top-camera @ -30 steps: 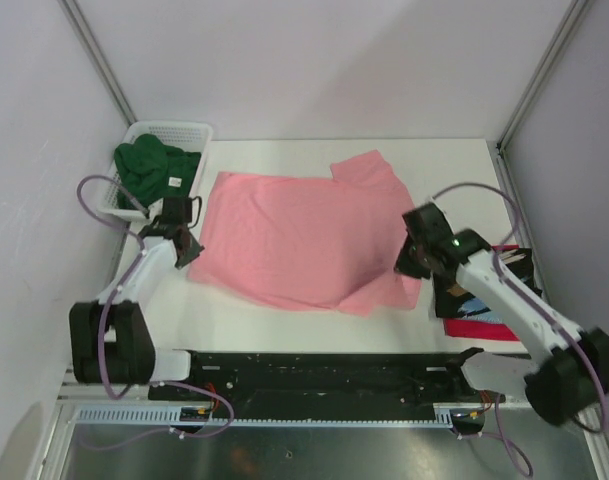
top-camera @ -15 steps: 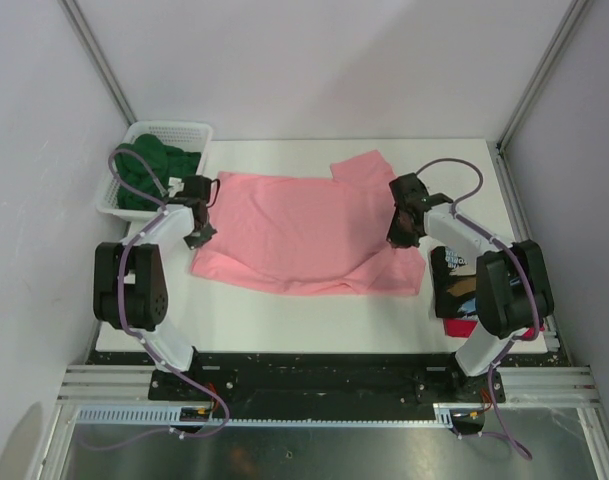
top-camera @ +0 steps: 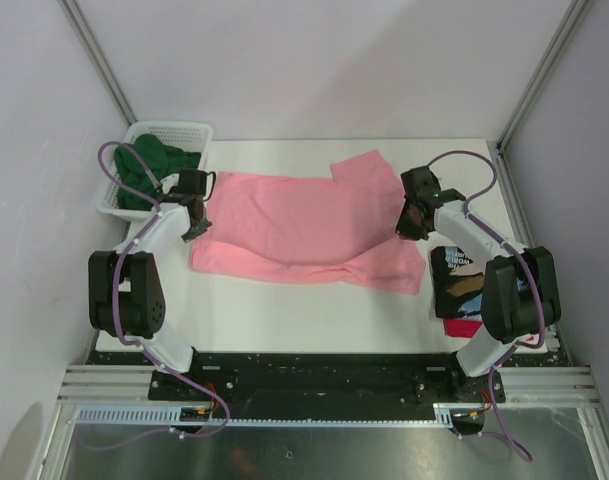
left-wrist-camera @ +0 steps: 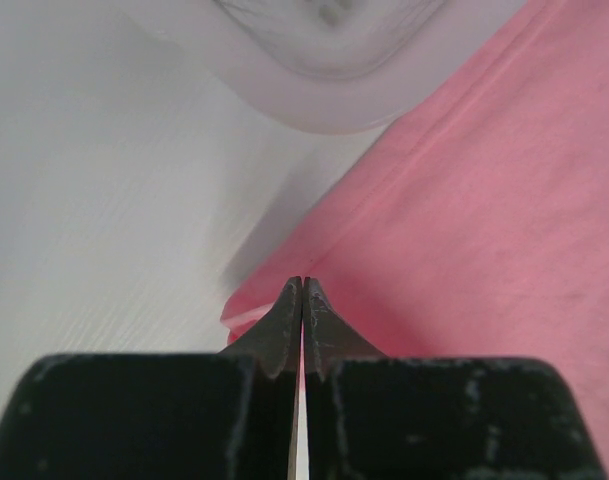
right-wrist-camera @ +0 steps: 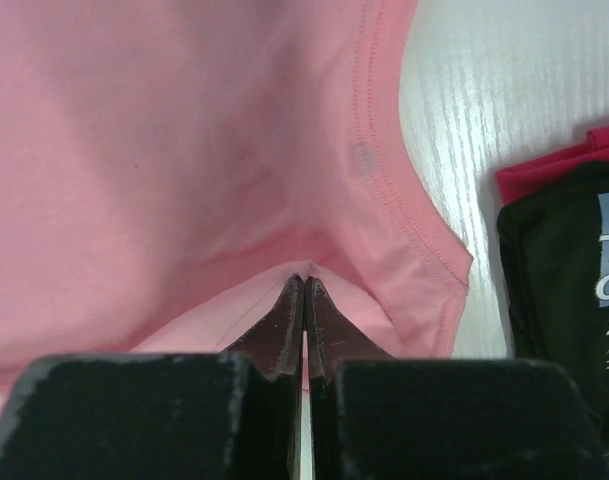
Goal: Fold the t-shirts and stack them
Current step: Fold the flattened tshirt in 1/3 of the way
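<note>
Left claw (top-camera: 196,229) and right claw (top-camera: 410,227) both pinch my pink t-shirt (top-camera: 304,225) spread on the white desk (top-camera: 284,315), pale walls (top-camera: 334,70) around.

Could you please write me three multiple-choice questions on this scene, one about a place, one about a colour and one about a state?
1. Where is the green shirt? A on the floor; B in the basket; C on a shelf.
2. What colour lies under the black shirt? A red; B blue; C white.
3. How are the left claw and the right claw? A wide open; B shut on the pink shirt; C shut on nothing.
Answers: 1 B, green cloth fills the basket. 2 A, a red shirt shows past its edges. 3 B, pink cloth is pinched at both closed tips.
</note>
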Robot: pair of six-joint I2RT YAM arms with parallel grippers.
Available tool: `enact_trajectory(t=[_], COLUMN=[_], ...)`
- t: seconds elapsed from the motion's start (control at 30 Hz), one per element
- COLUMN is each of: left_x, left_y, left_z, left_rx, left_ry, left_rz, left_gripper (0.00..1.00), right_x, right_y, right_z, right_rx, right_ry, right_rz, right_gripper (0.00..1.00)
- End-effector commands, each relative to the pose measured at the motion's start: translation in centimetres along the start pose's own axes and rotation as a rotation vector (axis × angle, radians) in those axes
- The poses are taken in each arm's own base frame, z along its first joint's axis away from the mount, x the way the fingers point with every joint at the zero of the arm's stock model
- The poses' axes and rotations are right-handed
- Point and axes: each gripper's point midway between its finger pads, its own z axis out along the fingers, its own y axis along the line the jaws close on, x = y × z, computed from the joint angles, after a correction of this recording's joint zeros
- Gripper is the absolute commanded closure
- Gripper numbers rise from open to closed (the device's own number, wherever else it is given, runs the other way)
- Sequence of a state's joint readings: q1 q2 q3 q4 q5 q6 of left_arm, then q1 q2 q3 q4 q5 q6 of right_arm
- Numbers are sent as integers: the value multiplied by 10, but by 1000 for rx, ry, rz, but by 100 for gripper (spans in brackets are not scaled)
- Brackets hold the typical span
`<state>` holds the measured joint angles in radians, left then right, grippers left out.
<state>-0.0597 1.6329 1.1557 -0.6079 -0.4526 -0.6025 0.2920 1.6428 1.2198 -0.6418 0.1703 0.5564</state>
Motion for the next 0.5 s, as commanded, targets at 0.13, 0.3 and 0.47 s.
enact_trajectory(t=[0.13,0.3,0.47], left_x=[-29,-34,-31], left_y=[-8,-10,-18], left_z=[-7,-8,-3], left_rx=[19,23,41], left_ry=[-66,-74,-53], left_rz=[-36,-45,-37], left_gripper=[100,100,100], right_x=[-26,-18,-8], right_y=[-7,-22,-32], right_z=[-23,-26,-26], right_rx=[11,28,16], right_ry=[-89,-83,-72], right_rz=[19,36,56], right_gripper=[100,100,100])
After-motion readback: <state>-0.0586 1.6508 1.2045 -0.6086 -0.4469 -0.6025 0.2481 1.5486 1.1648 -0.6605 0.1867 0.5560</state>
